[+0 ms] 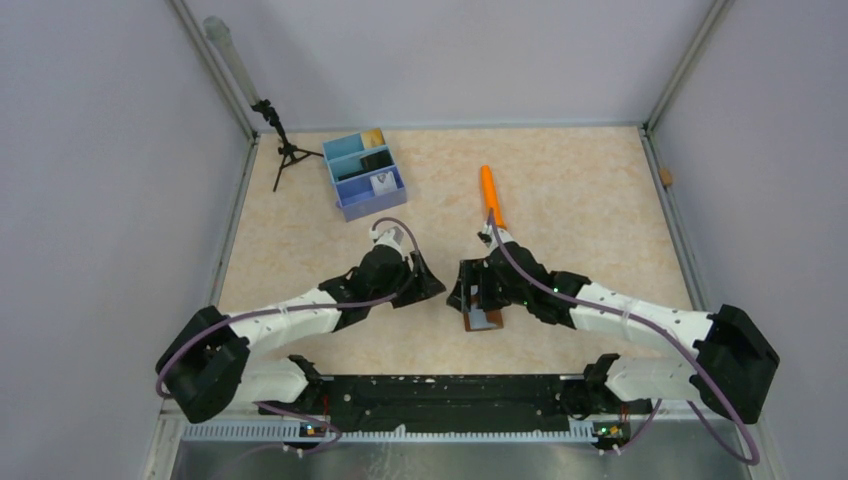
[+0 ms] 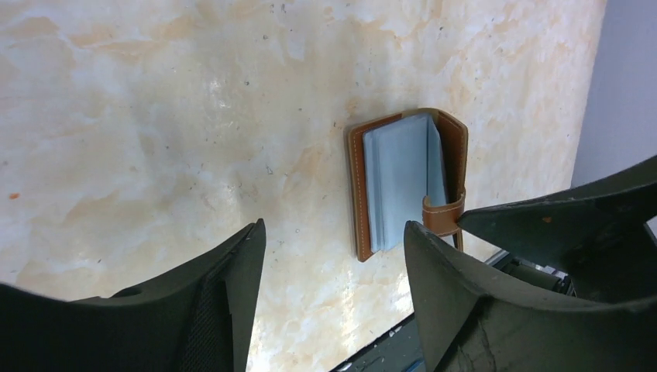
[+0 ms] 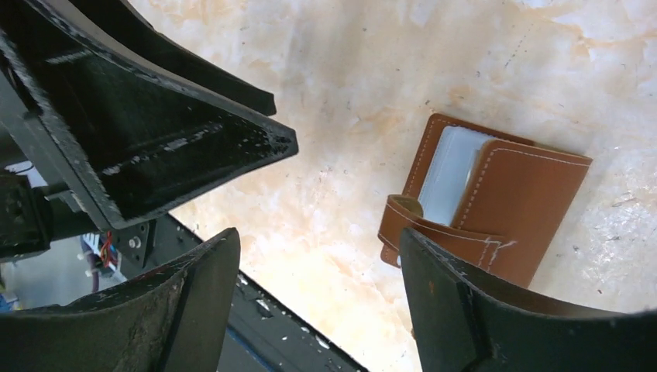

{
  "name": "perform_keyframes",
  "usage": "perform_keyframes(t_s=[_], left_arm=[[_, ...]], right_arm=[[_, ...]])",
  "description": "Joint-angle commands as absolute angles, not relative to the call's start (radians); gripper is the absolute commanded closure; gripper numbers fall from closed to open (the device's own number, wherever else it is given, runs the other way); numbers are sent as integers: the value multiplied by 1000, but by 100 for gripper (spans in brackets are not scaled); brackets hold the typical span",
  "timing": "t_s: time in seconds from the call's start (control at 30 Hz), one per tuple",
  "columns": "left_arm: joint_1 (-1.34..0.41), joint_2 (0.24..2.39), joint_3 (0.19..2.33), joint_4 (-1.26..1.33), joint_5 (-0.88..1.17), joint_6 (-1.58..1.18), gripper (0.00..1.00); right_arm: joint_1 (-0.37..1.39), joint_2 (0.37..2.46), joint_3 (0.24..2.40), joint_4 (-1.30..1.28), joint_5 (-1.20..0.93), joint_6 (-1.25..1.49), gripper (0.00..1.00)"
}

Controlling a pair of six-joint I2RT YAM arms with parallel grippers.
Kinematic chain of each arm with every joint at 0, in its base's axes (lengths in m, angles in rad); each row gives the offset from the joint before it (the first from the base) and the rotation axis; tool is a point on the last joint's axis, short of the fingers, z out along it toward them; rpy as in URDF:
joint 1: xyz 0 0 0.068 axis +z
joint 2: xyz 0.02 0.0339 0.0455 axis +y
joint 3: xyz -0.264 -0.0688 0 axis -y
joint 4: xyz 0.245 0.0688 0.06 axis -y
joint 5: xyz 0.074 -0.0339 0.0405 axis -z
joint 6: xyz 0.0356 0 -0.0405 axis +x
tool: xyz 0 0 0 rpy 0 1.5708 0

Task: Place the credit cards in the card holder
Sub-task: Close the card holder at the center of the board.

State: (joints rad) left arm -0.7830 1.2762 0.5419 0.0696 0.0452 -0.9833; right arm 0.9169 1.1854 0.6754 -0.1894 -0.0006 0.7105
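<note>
The card holder (image 1: 483, 321) is a small brown leather wallet that lies on the table, partly open, with a pale blue lining (image 2: 403, 182) and a snap tab (image 2: 442, 214). It also shows in the right wrist view (image 3: 519, 205). My left gripper (image 1: 428, 285) (image 2: 335, 225) hangs open just left of it, nothing between its fingers. Just above the wallet's far end my right gripper (image 1: 470, 287) (image 3: 319, 232) is open and holds nothing. Three credit cards stand in the blue tray: tan-gold (image 1: 374, 137), black (image 1: 377, 159) and white (image 1: 382, 184).
The blue three-compartment tray (image 1: 343, 186) sits at the back left of the table. An orange pen-like object (image 1: 490, 195) lies behind the right gripper. A small black tripod (image 1: 285, 150) stands in the back left corner. The black base rail (image 1: 450, 390) runs along the near edge.
</note>
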Motion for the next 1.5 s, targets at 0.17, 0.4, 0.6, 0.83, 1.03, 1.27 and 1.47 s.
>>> perform_keyframes(t_s=[0.17, 0.4, 0.6, 0.83, 1.03, 1.27, 1.47], left_arm=[[-782, 1233, 667, -75, 47, -848, 23], [-813, 1312, 749, -36, 79, -833, 19], [-838, 1392, 796, -22, 109, -841, 17], [-861, 1427, 804, -8, 128, -852, 12], [-881, 1467, 796, 27, 127, -859, 7], [-904, 1560, 833, -38, 62, -825, 10], [-917, 1640, 863, -22, 44, -810, 21]], right_arm=[[816, 1029, 745, -381, 96, 685, 20], [623, 883, 617, -420, 39, 679, 23], [606, 948, 534, -354, 5, 668, 38], [629, 1025, 485, -186, -120, 660, 41], [689, 1141, 503, -125, -100, 667, 40], [717, 1203, 511, -103, -79, 680, 41], [716, 1201, 483, -76, -96, 690, 41]])
